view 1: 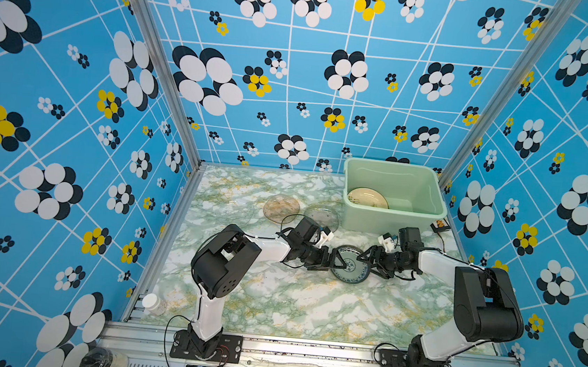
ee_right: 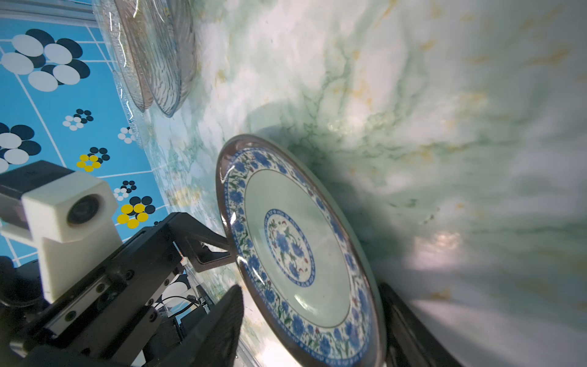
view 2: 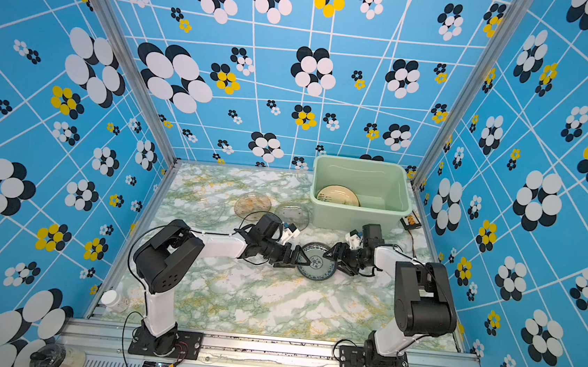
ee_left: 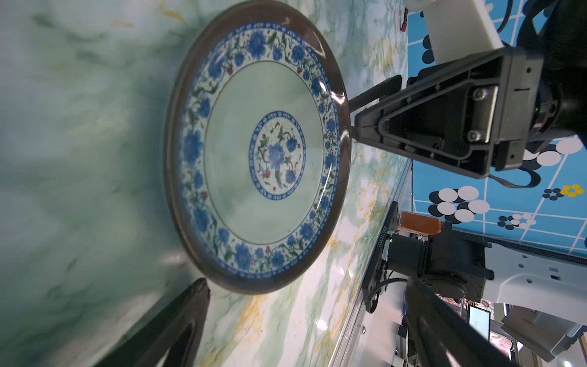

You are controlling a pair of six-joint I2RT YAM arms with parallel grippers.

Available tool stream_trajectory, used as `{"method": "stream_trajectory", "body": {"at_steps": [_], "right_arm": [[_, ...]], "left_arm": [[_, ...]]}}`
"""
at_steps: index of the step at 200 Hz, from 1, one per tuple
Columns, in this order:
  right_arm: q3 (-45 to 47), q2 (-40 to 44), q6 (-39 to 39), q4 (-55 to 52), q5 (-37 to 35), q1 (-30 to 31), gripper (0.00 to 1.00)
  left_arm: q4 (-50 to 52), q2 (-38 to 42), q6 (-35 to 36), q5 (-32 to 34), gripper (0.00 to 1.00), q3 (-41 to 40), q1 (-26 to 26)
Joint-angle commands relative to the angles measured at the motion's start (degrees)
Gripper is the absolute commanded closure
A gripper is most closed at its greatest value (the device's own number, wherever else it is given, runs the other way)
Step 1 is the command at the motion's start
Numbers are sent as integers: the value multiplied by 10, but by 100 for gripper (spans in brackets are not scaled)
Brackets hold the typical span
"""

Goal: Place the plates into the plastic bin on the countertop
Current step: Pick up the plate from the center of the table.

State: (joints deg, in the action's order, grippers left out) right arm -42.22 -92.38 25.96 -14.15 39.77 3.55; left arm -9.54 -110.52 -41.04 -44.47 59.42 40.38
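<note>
Where the left claw (view 1: 338, 262) and right claw (view 1: 367, 265) face each other, just right of the tabletop's (view 1: 275, 299) middle, sits the blue-white patterned plate (view 1: 350, 269): dark rim, flower band, flower medallion at centre. Left claw is at the plate's left side, spread wide, holding nothing. In the left wrist view its fingers (ee_left: 187, 314) flank the plate's nearer edge, one tip close to the rim; contact unclear. Right claw is at the plate's right side, partly spread. The right wrist view shows the rim between its fingers (ee_right: 403, 321), one behind the plate, the other over the patterned face. Pinching or only straddling: cannot tell. Heavy shadow on the tabletop beside the plate; lying flat or tipped up, cannot tell. Mint-green plastic bin (view 1: 391, 218) stands in the far right corner, one long side toward the far edge. One cream plate (view 1: 367, 198) is inside, leaning at the bin's left end. Amber glass plate (view 1: 281, 208) and grey glass plate (view 1: 322, 212) lie flat side by side on the tabletop, left of the bin, in the far half; the grey one is just beside the bin's near left corner. White bottle (view 1: 153, 303) lies at the near left corner. Small black box (view 1: 440, 225) with yellow on top sits at the right edge, just beside the bin.
</note>
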Motion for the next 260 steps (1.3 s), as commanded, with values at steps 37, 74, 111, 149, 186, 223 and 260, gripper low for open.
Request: {"method": "stream_trajectory", "body": {"at_steps": [37, 74, 111, 149, 186, 223, 260], "right_arm": [[26, 0, 3, 12, 12, -2, 42], [31, 11, 11, 19, 18, -2, 51], [39, 27, 24, 32, 22, -1, 58], [40, 42, 30, 34, 25, -1, 60], [44, 46, 47, 52, 30, 0, 67], [44, 42, 58, 60, 28, 5, 72], [41, 36, 70, 71, 24, 12, 79]], "left_arm": [[-14, -22, -10, -16, 4, 26, 18], [-12, -24, -10, -16, 4, 31, 21], [-9, -28, -11, -15, 4, 34, 22], [-8, -29, -12, -16, 4, 34, 24], [-5, -32, -12, -17, 5, 38, 24], [-3, -36, -11, -18, 5, 41, 27], [-4, -40, -12, -19, 4, 46, 28]]}}
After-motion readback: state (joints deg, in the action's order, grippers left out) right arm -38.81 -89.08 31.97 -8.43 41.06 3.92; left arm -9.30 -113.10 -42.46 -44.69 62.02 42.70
